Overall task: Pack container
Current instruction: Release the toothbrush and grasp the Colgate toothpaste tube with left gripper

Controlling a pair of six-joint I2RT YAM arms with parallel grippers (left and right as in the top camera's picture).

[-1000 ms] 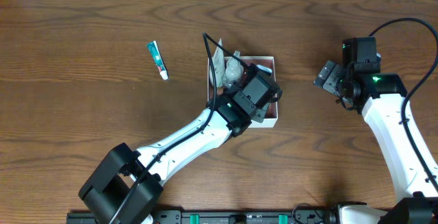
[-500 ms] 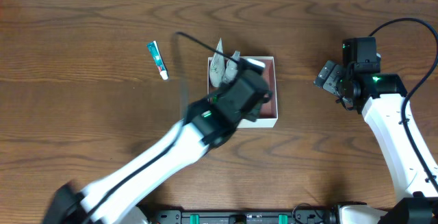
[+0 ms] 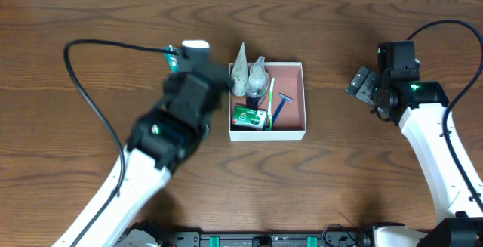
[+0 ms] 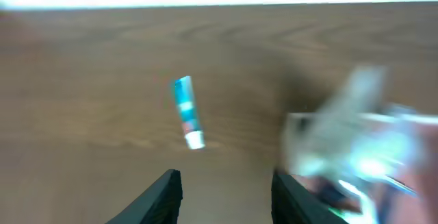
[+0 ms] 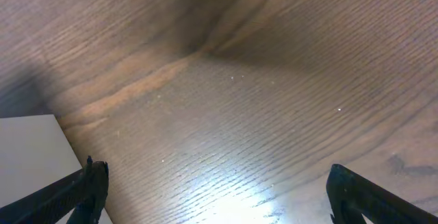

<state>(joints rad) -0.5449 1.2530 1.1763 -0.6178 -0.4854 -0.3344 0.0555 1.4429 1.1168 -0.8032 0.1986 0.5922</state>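
The container [image 3: 296, 96] is a square white-walled box with a pinkish-brown floor at the table's middle. It holds a green packet [image 3: 248, 116], a small bottle [image 3: 256, 81], a blue razor [image 3: 281, 105] and a pale pouch [image 3: 240, 67] leaning over its back wall. A teal-and-white tube [image 4: 186, 111] lies on the wood left of the box; overhead my arm mostly hides it. My left gripper [image 4: 222, 193] is open and empty, above the table left of the box, short of the tube. My right gripper [image 5: 215, 190] is open and empty over bare wood right of the box [image 5: 31, 155].
The left arm's black cable [image 3: 98, 47] loops over the table's left side. The table's far edge [image 4: 219, 5] lies beyond the tube. The right arm [image 3: 434, 137] stands along the right side.
My left arm has pulled out of the container and swung left toward the tube, empty; the box's contents now show. The right arm has not moved.
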